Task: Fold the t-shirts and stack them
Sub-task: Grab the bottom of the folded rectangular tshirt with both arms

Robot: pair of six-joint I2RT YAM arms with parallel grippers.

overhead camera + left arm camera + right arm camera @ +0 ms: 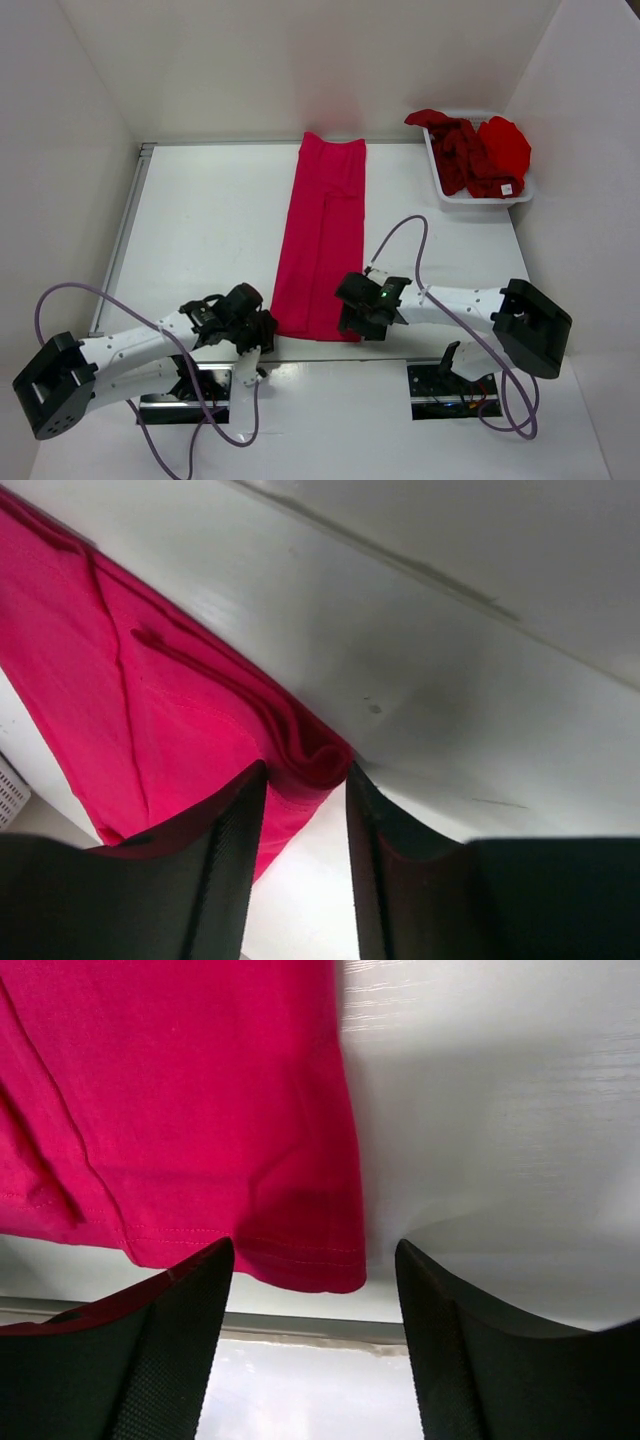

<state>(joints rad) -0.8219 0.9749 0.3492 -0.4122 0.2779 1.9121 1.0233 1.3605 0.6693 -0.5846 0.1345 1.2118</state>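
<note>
Shirts counted: three, all in reds; one out on the desk (210,240), two in the basket (470,199). Pink shirt (325,230) lies flat mid-desk, folded lengthwise into one long narrow strip that runs from the far edge toward the arms; a lengthwise fold edge shows down its middle. Basket: one, white, at the far right corner of the desk, well apart from the strip; in it a maroon shirt (460,155) crumpled on the left, part of it draped over the far-left rim, and a red shirt (505,145) bunched on the right, the two touching. Tag (507,187): one, small, white, at the near right of the basket pile; too small to read. Arms: two, white with black ends; cables (100,295): two, purple, one per arm. Left claw (265,335) sits low at the strip's near-left corner; the left wrist view shows its two black fingers (220,860) parted, the rolled corner of the cloth in the gap at the tips, not pinched; whether a tip touches it cannot be told. Right claw (352,322) sits low at the near-right corner; the right wrist view shows its fingers (170,1350) set wide apart, the hem corner between them just past the tips, cloth flat on the desk, nothing gripped; two rows of stitching run along that hem.
</note>
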